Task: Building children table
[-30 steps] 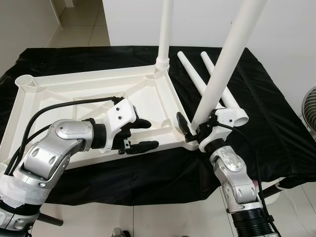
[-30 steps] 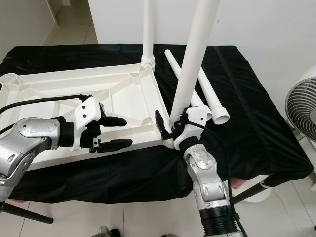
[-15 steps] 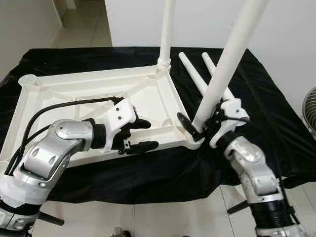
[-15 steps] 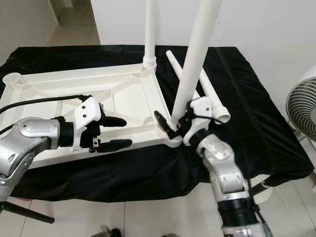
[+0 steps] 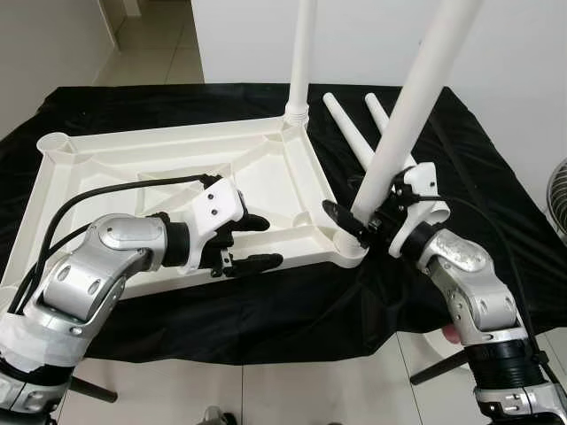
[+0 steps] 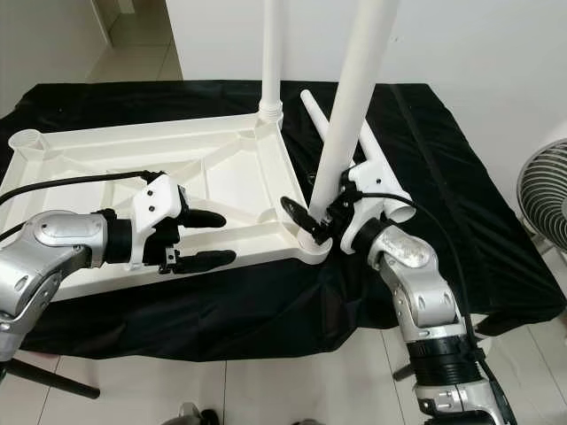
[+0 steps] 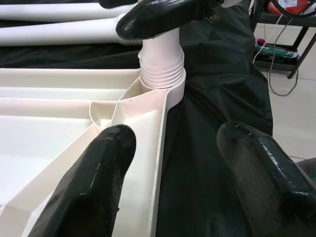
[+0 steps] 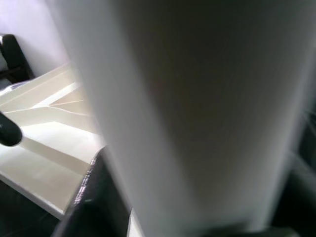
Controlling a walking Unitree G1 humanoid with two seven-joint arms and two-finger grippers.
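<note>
Leg (image 5: 416, 97), white plastic tube, runs from top right of frame down to centre right, tilted, threaded foot entering near corner socket (image 5: 352, 251) of tabletop. Not yet vertical, so likely mid-seating or mid-screwing. Looks light, stiff, hollow, smooth, so prone to slip and to lever hard at the socket. Best gripped low, just above threaded collar, as now.

Right gripper (image 5: 368, 223) clamped on the leg just above the socket, one black finger (image 5: 339, 218) on the tabletop side. Right wrist view blurred, mostly the tube.

Tabletop (image 5: 106, 173), white ribbed tray shape, lies upside down across left and centre of frame on black cloth (image 5: 478, 168). Rigid, light, liable to slide on the cloth under twisting load.

Left gripper (image 5: 252, 241) spread open at lower centre, one finger (image 7: 96, 182) over the tray, the other over the cloth, straddling the near edge without pinching. Hovering, not bracing.

Second leg (image 5: 302, 57) upright in far corner socket, top centre. Two spare legs (image 5: 350, 133) flat on the cloth, upper right, beside each other. Empty socket (image 5: 52, 142) at upper left. Fan (image 6: 540, 190) at right edge.
</note>
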